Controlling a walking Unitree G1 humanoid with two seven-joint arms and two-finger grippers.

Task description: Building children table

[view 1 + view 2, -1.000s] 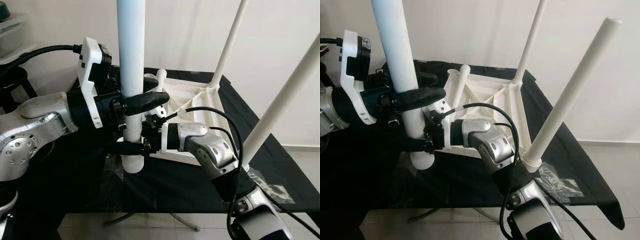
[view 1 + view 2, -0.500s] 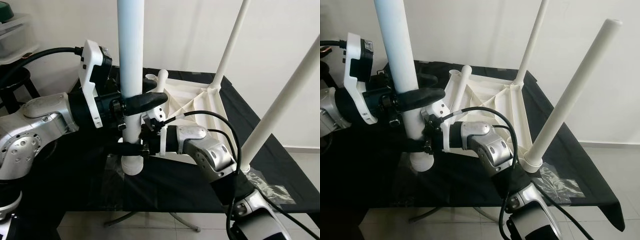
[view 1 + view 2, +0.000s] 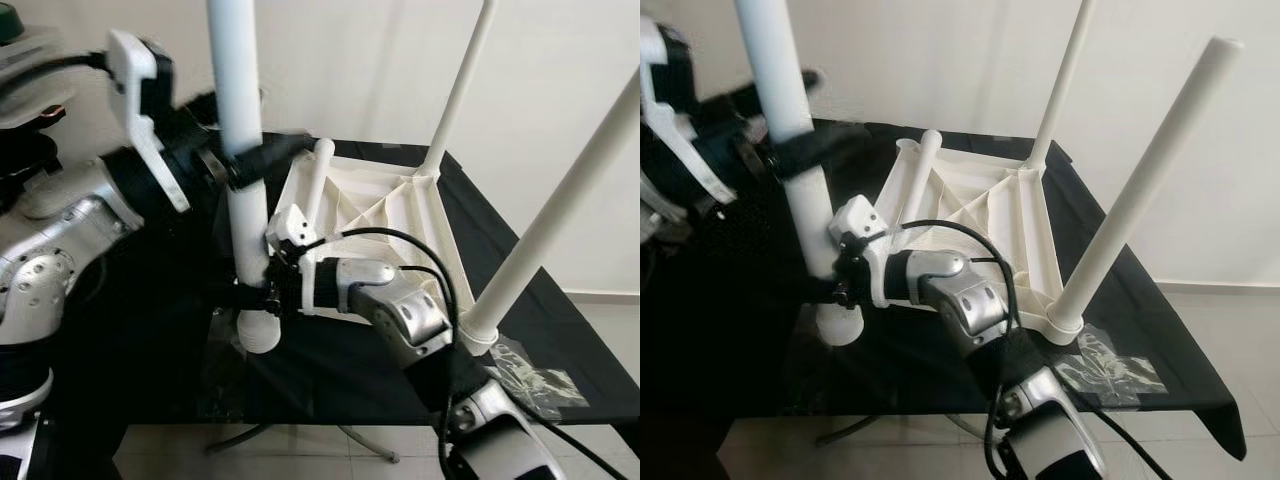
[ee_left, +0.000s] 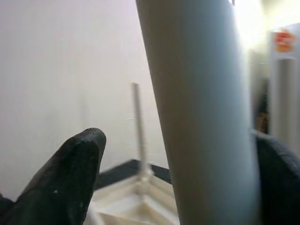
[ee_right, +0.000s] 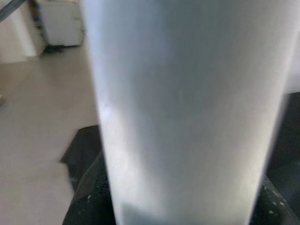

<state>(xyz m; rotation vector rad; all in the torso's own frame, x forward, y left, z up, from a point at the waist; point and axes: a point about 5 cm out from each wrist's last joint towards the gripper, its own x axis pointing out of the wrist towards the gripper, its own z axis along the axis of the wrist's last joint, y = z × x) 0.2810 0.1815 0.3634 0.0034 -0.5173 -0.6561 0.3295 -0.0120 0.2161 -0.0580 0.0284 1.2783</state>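
Leftmost, the left gripper (image 3: pixel 262 155) is open around the upper part of the loose white leg (image 3: pixel 238 150), which stands nearly upright. Just below it, the right gripper (image 3: pixel 258 297) grips the leg's lower end. Beyond both lies the upturned white tabletop (image 3: pixel 375 215) on black cloth (image 3: pixel 340 370).

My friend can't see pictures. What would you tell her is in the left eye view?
One white table leg stands nearly upright between the robot grippers: the left gripper is open around it high up, the right gripper holds it near its bottom end. Behind them a white tabletop lies upside down on a black-covered table, with two legs already standing up from it.
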